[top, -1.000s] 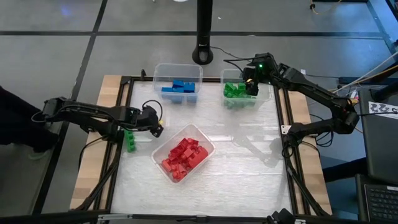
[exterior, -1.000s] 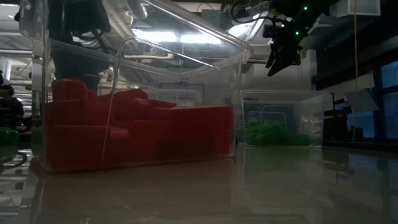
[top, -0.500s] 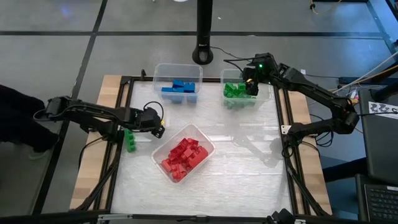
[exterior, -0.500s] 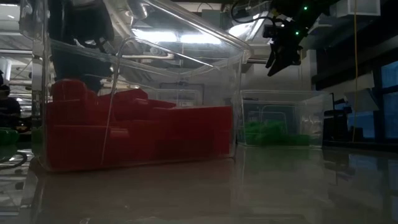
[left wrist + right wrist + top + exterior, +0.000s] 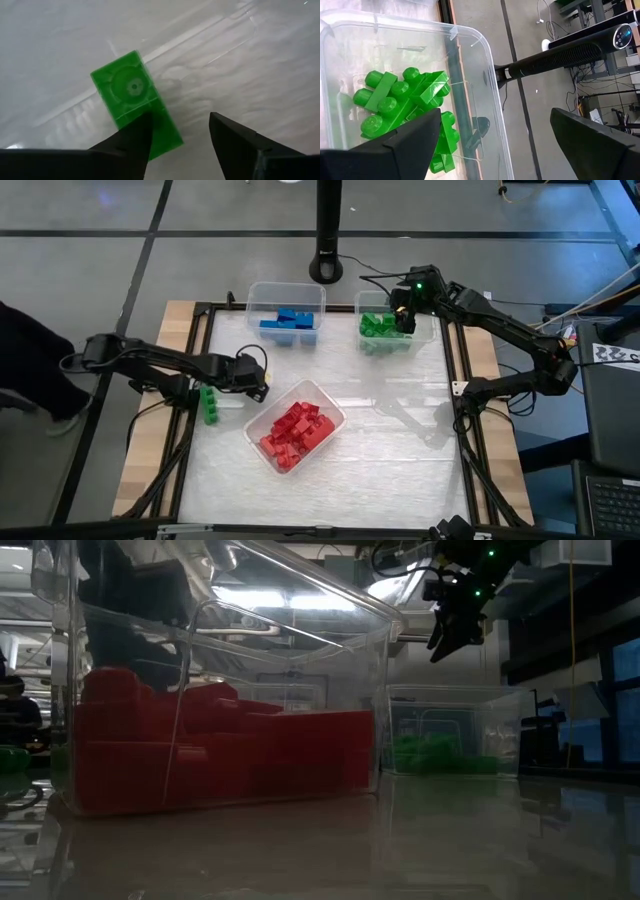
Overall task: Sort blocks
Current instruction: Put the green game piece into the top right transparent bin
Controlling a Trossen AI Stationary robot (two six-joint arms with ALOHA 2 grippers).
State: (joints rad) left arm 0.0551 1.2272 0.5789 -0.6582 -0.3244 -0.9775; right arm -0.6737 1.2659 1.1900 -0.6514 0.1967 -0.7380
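Note:
One green block (image 5: 210, 405) lies on the table near its left edge. The left wrist view shows another green block on its side (image 5: 135, 102), hollow underside facing the camera. My left gripper (image 5: 253, 383) is closing just above it; one fingertip (image 5: 135, 135) stands in front of the block, and I see no touch. My right gripper (image 5: 403, 315) hangs open and empty over the green bin (image 5: 425, 330), above the green blocks (image 5: 405, 107). Red blocks (image 5: 295, 427) fill the middle bin, and blue blocks (image 5: 287, 320) lie in the far bin.
Three clear bins stand on the white table: the red one (image 5: 330, 405) in the middle, turned at an angle, and the blue (image 5: 255, 295) and green ones along the far edge. A black post (image 5: 327, 265) rises behind them. A person's dark trouser leg and shoe show at the left.
My left gripper has come down a little and is closing. The green block near the left edge has stayed where it was. The right arm has kept still.

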